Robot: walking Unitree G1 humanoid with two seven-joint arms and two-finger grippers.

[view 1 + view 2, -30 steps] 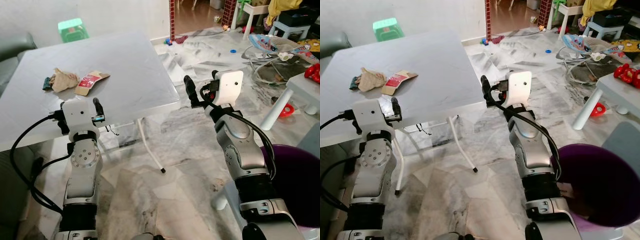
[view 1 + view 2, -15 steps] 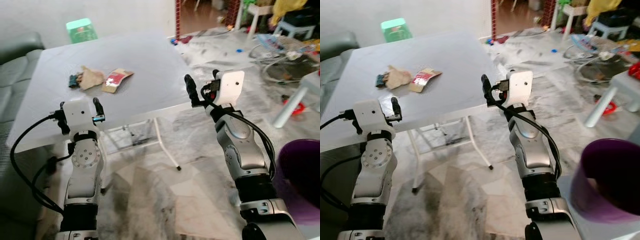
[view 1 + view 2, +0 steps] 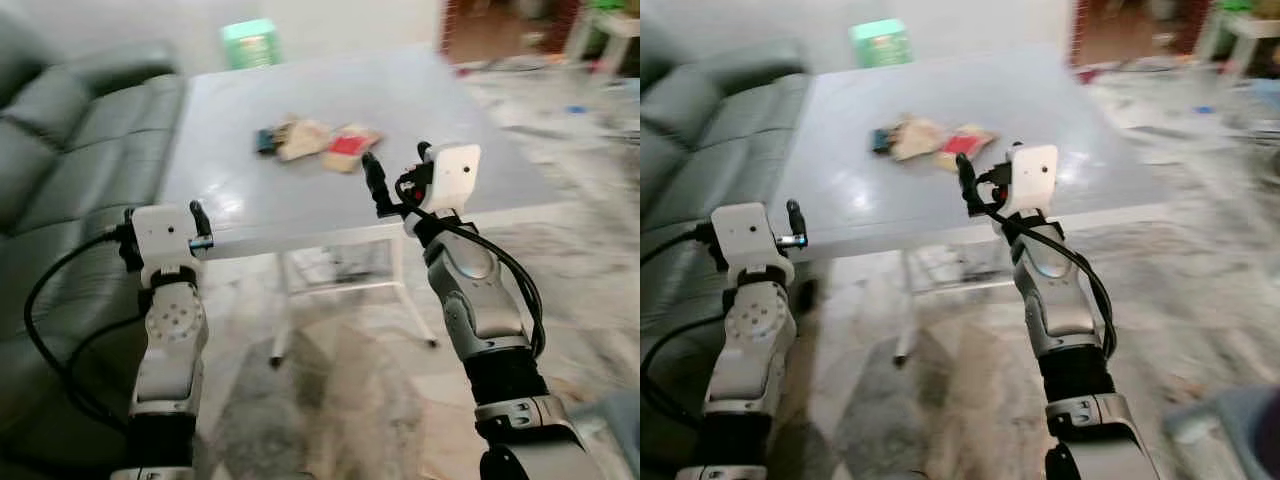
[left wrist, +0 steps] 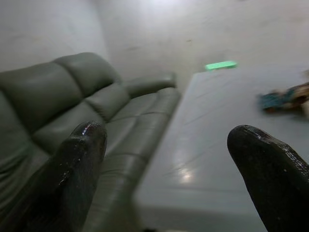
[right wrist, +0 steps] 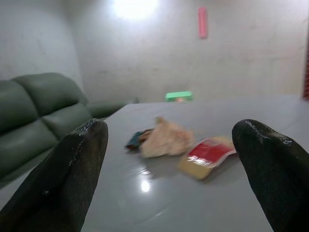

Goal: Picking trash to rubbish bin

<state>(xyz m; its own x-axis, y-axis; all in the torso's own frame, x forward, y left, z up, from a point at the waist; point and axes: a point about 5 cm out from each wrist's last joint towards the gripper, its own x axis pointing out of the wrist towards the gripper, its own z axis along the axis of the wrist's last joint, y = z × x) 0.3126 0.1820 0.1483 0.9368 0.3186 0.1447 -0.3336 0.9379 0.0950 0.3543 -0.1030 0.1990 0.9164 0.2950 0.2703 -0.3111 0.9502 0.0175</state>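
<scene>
The camera has swung toward the robot's left, so the white table (image 3: 330,130) and trash pile (image 3: 315,140) now sit at twelve o'clock, a grey sofa (image 3: 70,130) fills nine o'clock, and the purple bin is gone.

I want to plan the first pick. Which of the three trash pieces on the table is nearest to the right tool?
The flat red and tan packet: it lies closest to the right tool. The crumpled beige paper and the small dark wrapper lie farther toward the sofa.
</scene>
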